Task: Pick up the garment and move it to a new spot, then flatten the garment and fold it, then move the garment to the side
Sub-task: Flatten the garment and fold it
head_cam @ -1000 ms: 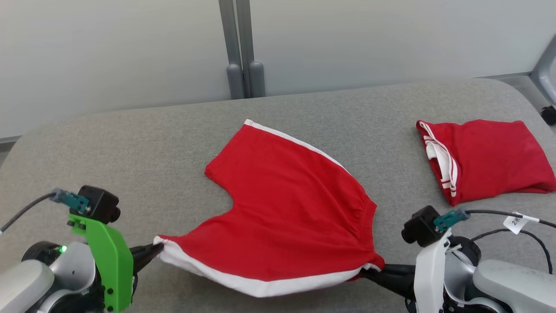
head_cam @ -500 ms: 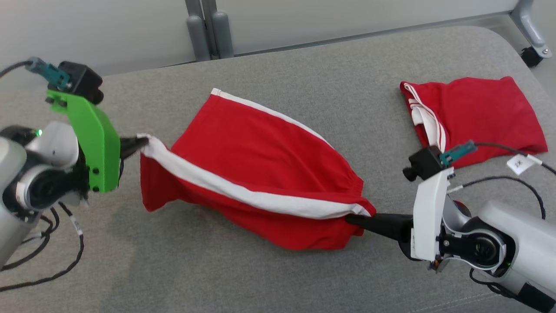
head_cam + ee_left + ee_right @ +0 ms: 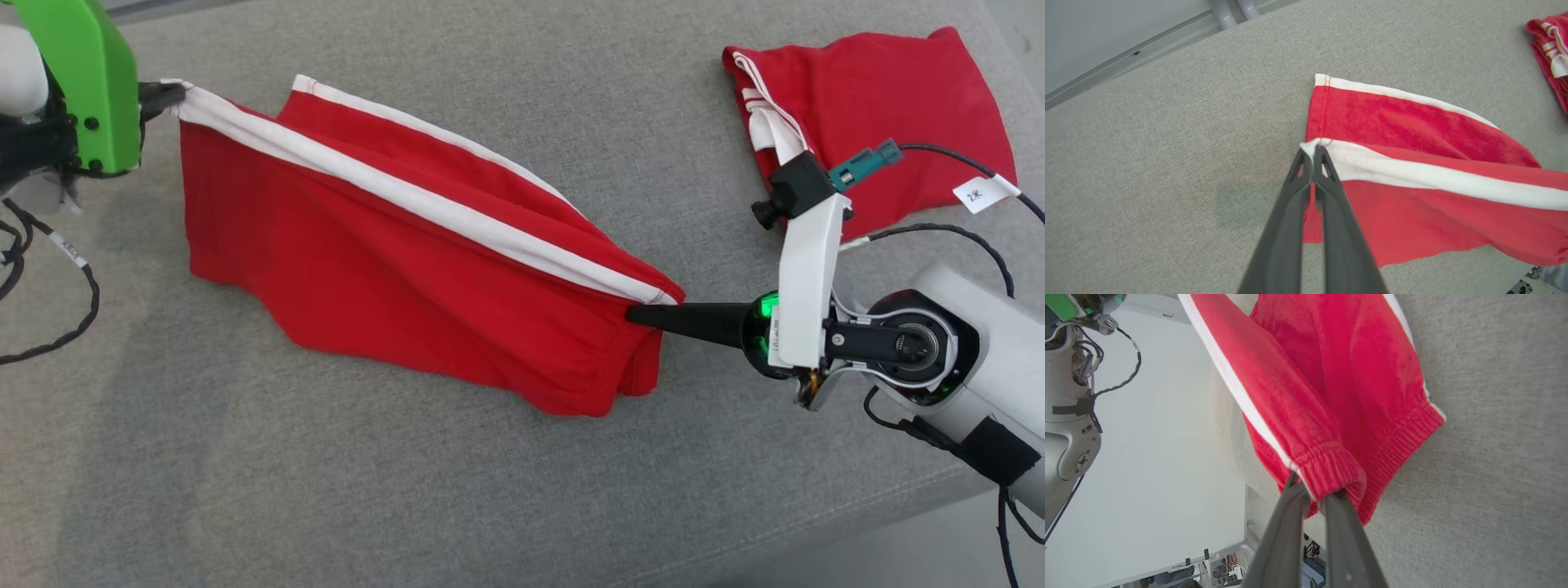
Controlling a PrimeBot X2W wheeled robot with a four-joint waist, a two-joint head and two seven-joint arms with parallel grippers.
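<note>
The garment [image 3: 392,269], red shorts with white side stripes, hangs stretched between both grippers above the grey table [image 3: 326,490]. My left gripper [image 3: 167,94] at the upper left is shut on the white-striped hem corner [image 3: 1312,147]. At the right, my right gripper [image 3: 641,314] is shut on the elastic waistband corner [image 3: 1327,477]. The near half is lifted and folding over the far half, whose hem [image 3: 1323,81] lies flat on the table. The lower edge of the garment droops down to the table.
A second red garment [image 3: 882,131], folded, lies at the far right of the table. Cables [image 3: 971,204] trail from my right wrist over it. The table's front edge [image 3: 857,514] runs near the lower right. Bare table stretches along the front and left.
Both grippers have lifted the near edge of the garment and carried it away from me over the far half. The head camera has tilted down, shifting the whole picture.
</note>
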